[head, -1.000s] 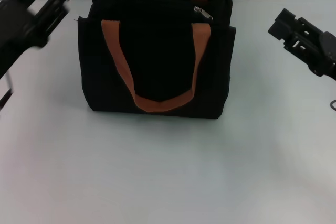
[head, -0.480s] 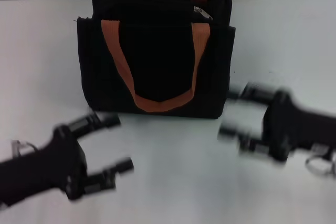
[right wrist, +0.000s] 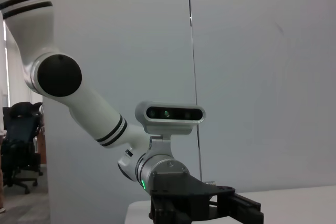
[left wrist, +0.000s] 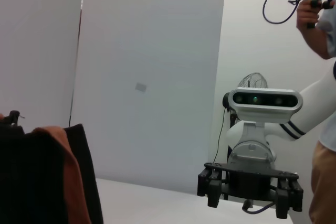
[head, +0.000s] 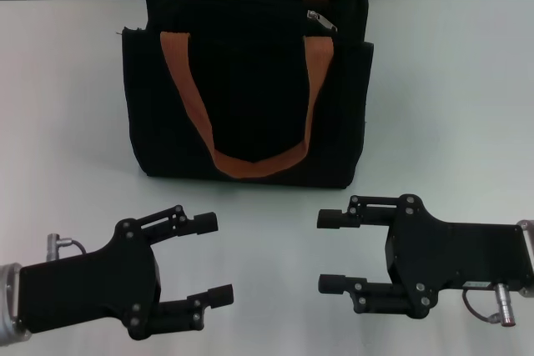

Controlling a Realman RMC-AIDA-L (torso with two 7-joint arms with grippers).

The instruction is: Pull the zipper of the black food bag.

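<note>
Two spread, empty grippers, left [head: 213,258] and right [head: 327,251], flank the table [head: 434,81] before the black food bag [head: 246,81], its zipper [head: 322,22] seemingly closed.

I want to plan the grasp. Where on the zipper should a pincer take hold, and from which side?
Probably grip the small silver zipper pull tab itself, at the right end of the top of the black food bag. Come from above on the right: the right pincer is nearer that end, and the tab lies exposed, clear of the orange-brown straps.

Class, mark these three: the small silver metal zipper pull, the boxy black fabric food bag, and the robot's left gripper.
small silver metal zipper pull [head: 322,22], head view, tab's middle.
boxy black fabric food bag [head: 250,93], head view, front panel.
left gripper [head: 214,259], head view, midway between fingertips.
</note>
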